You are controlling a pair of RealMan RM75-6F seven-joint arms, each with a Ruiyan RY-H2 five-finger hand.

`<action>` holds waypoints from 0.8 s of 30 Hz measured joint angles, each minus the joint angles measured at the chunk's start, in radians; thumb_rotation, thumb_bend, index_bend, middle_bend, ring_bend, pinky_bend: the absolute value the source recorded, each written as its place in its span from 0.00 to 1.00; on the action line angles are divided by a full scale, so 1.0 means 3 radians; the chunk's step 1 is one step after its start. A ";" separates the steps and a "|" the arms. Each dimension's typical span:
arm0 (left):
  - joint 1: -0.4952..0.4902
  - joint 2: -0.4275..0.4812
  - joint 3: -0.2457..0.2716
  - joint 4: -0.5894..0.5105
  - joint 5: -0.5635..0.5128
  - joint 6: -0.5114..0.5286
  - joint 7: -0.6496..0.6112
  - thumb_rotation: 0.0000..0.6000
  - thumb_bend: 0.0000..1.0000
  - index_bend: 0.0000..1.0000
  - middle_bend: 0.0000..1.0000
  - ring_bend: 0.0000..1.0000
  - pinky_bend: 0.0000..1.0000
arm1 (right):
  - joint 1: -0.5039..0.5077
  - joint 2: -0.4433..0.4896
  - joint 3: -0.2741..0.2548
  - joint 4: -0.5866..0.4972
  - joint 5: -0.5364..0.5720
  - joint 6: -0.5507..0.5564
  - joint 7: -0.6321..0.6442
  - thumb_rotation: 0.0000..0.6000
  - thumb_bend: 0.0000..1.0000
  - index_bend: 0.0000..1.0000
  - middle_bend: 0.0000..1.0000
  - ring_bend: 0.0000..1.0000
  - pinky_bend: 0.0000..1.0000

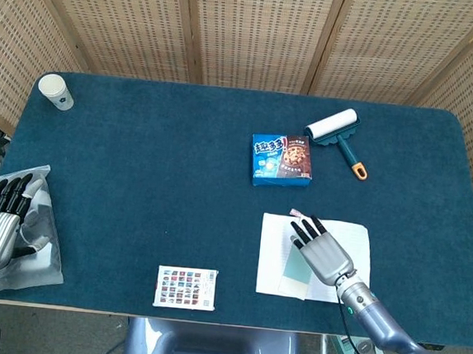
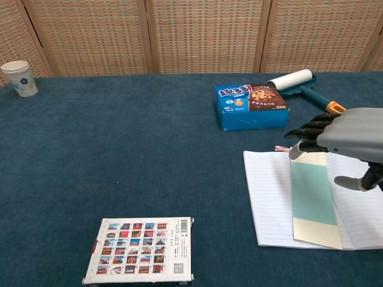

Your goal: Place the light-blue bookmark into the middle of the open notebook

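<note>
cup (image 1: 56,91), cookie box (image 1: 281,158), lint roller (image 1: 337,134), stamp-covered box (image 2: 140,258)

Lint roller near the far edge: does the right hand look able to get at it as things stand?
Probably yes. The right hand hovers open above the notebook, holding nothing, and only bare cloth separates it from the lint roller; the cookie box sits off to the side.

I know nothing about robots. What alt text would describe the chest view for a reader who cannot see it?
A light-blue bookmark lies along the middle of an open notebook on a blue table, with the robot's right hand raised above its far end, holding nothing. Further off sit a snack box, lint roller and paper cup; a stamp-covered box lies at the near edge, left of the notebook.
</note>
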 measured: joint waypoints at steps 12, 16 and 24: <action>-0.0017 -0.0007 -0.0002 0.0013 -0.0026 -0.0055 0.0005 1.00 0.05 0.00 0.00 0.00 0.00 | 0.0016 -0.0142 0.0084 0.0237 0.0428 0.0066 0.0033 1.00 0.64 0.18 0.00 0.00 0.00; -0.0026 -0.0016 -0.0001 0.0020 -0.0038 -0.0077 0.0016 1.00 0.05 0.00 0.00 0.00 0.00 | 0.0031 -0.0183 0.0071 0.0207 0.0440 0.0098 -0.0010 1.00 0.65 0.21 0.00 0.00 0.00; -0.0023 -0.0009 -0.0011 0.0025 -0.0058 -0.0076 -0.0012 1.00 0.05 0.00 0.00 0.00 0.00 | 0.0065 -0.0247 0.0014 0.0212 0.0487 0.0069 -0.0053 1.00 0.65 0.25 0.00 0.00 0.00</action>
